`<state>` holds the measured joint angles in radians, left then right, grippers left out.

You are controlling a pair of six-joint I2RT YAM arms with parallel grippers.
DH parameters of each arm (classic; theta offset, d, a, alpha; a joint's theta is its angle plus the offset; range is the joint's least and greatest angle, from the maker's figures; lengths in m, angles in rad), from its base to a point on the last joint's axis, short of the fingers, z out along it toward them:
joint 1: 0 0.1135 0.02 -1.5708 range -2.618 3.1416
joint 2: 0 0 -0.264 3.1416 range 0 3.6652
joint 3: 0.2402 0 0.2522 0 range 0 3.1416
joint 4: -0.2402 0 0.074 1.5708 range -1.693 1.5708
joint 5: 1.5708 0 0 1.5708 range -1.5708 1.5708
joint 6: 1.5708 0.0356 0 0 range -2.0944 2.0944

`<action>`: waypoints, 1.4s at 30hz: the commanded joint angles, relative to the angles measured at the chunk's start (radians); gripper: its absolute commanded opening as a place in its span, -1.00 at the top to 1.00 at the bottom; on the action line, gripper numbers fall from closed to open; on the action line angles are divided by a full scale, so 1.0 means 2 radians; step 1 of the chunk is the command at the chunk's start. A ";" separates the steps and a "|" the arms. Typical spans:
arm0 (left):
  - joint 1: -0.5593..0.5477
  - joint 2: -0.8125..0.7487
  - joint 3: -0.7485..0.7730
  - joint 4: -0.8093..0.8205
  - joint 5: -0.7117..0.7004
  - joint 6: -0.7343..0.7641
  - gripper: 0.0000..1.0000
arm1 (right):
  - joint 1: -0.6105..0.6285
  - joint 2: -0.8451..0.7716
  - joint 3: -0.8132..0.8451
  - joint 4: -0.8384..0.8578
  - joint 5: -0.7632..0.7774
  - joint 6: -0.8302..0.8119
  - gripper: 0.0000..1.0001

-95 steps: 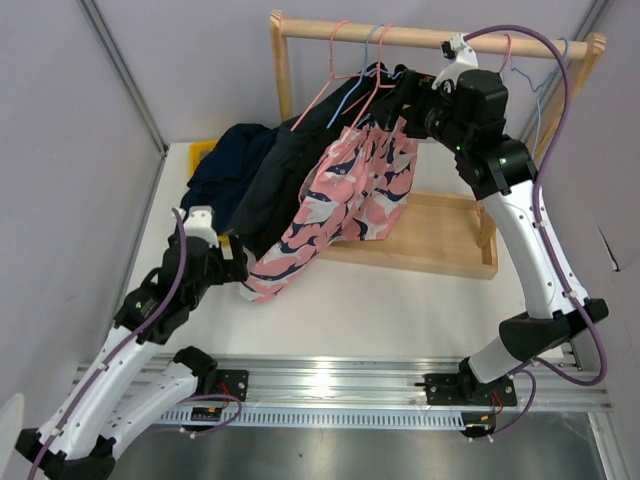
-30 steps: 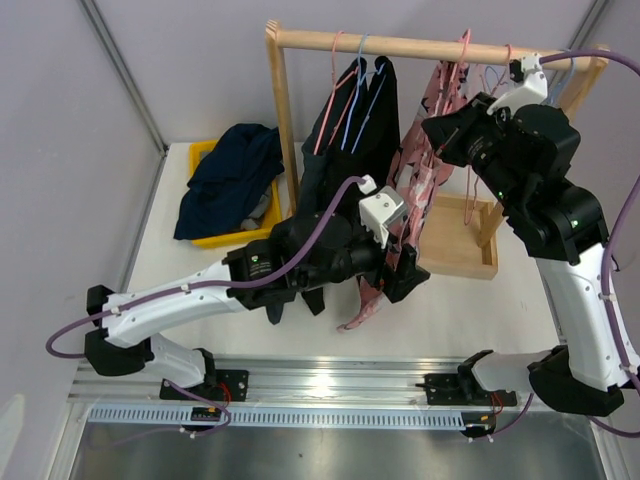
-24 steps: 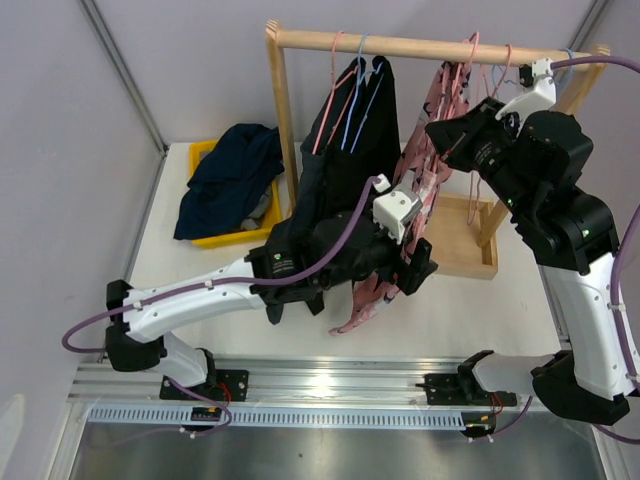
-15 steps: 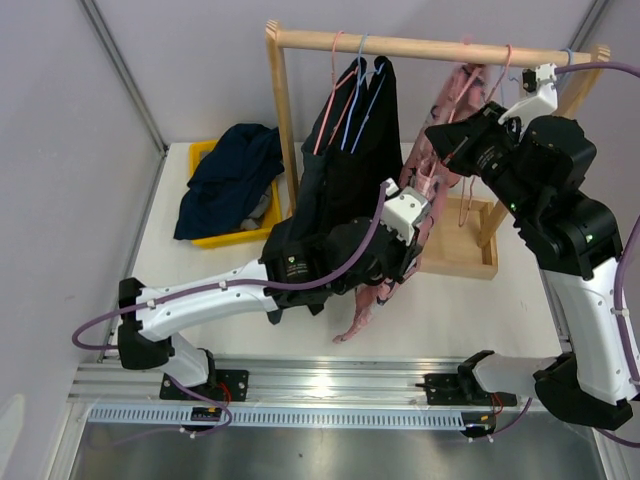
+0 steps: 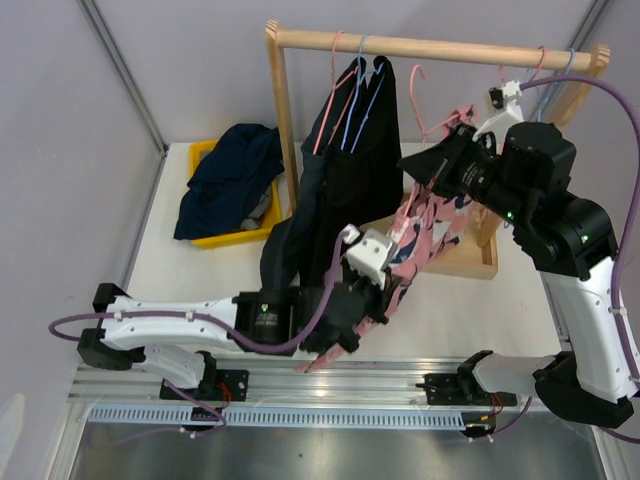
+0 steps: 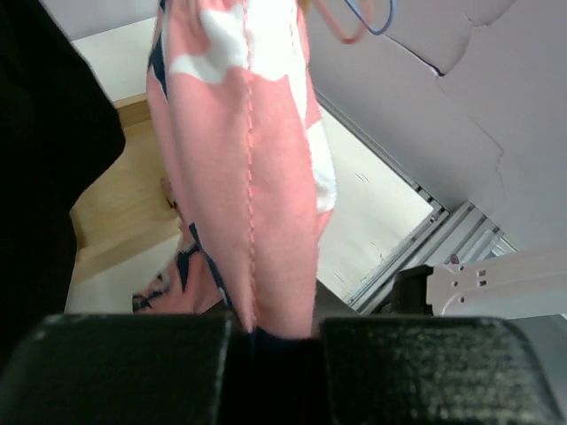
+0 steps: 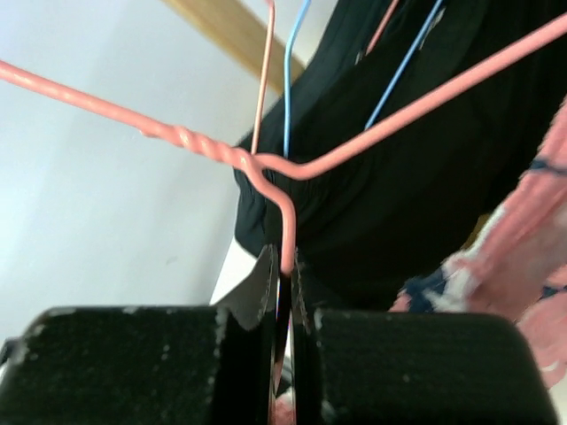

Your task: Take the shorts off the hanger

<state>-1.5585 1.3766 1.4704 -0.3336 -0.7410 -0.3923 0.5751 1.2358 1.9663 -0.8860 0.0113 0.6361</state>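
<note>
Left tool [image 6: 275, 332] is pressed onto the lower edge of the pink shorts [image 6: 248, 177], which rise from it toward the right tool [image 7: 282, 283]. That one pinches one shoulder wire of the pink hanger [image 7: 372, 133] (its hook looks clear of the rail [image 5: 450, 47]). The fabric looks light, limp and stretchy, so it should slide off under a steady pull; a hem fold gives the surest hold. Black shorts [image 5: 355, 150] hang just behind the left tool. Well to its left, a yellow bin [image 5: 232, 238] holds navy shorts [image 5: 230, 175].
</note>
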 commanded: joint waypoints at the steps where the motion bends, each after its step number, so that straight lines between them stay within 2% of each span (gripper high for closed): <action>1: -0.100 -0.029 -0.041 -0.069 -0.057 -0.064 1.00 | -0.037 0.016 0.038 0.081 0.070 -0.069 1.00; 4: -0.162 -0.013 -0.048 -0.114 -0.099 -0.119 1.00 | -0.054 0.021 0.044 0.080 0.060 -0.066 1.00; 8: -0.210 0.033 -0.033 -0.184 -0.136 -0.183 1.00 | -0.088 0.029 0.053 0.076 0.036 -0.062 1.00; 13: -0.219 0.062 -0.033 -0.214 -0.143 -0.239 1.00 | -0.112 0.028 0.052 0.073 0.006 -0.046 1.00; 15: -0.211 0.061 -0.043 -0.193 -0.146 -0.233 1.00 | -0.113 0.022 0.048 0.073 0.000 -0.036 1.00; 20: -0.135 0.044 -0.095 -0.093 -0.108 -0.161 1.00 | -0.116 0.003 0.050 0.054 -0.040 -0.011 1.00; 23: -0.080 0.033 -0.098 -0.045 -0.092 -0.095 1.00 | -0.117 -0.007 0.052 0.025 -0.053 0.006 1.00; 27: 0.017 0.031 -0.076 0.000 -0.026 -0.015 1.00 | -0.116 -0.033 0.050 -0.008 -0.069 0.019 1.00; 28: 0.056 0.033 -0.056 0.016 -0.011 -0.001 1.00 | -0.116 -0.040 0.047 -0.016 -0.069 0.021 1.00; 30: 0.093 0.056 -0.034 0.017 0.024 0.026 1.00 | -0.116 -0.059 0.039 -0.023 -0.067 0.022 1.00; 31: 0.131 0.067 0.008 0.010 0.037 0.033 1.00 | -0.116 -0.063 0.038 -0.034 -0.064 0.022 1.00; 33: 0.166 0.115 0.045 -0.016 0.056 0.032 1.00 | -0.115 -0.069 0.043 -0.047 -0.057 0.019 1.00; 34: 0.193 0.131 0.101 -0.041 0.074 0.034 1.00 | -0.115 -0.071 0.048 -0.059 -0.052 0.018 1.00; 37: 0.207 0.171 0.157 -0.064 0.079 0.047 1.00 | -0.116 -0.074 0.049 -0.066 -0.040 0.010 1.00; 39: 0.201 0.167 0.158 -0.067 0.090 0.036 1.00 | -0.116 -0.069 0.058 -0.066 -0.034 0.000 1.00; 41: 0.188 0.152 0.116 -0.052 0.096 0.018 1.00 | -0.116 -0.044 0.091 -0.070 -0.023 -0.010 1.00; 42: 0.168 0.132 0.069 -0.038 0.093 0.014 1.00 | -0.116 -0.032 0.107 -0.072 -0.020 -0.020 1.00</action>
<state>-1.1431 1.7145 1.7187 -0.4301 -0.6121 -0.3504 0.3450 1.1000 2.0983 -1.0397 -0.0681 0.6468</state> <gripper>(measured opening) 0.007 0.044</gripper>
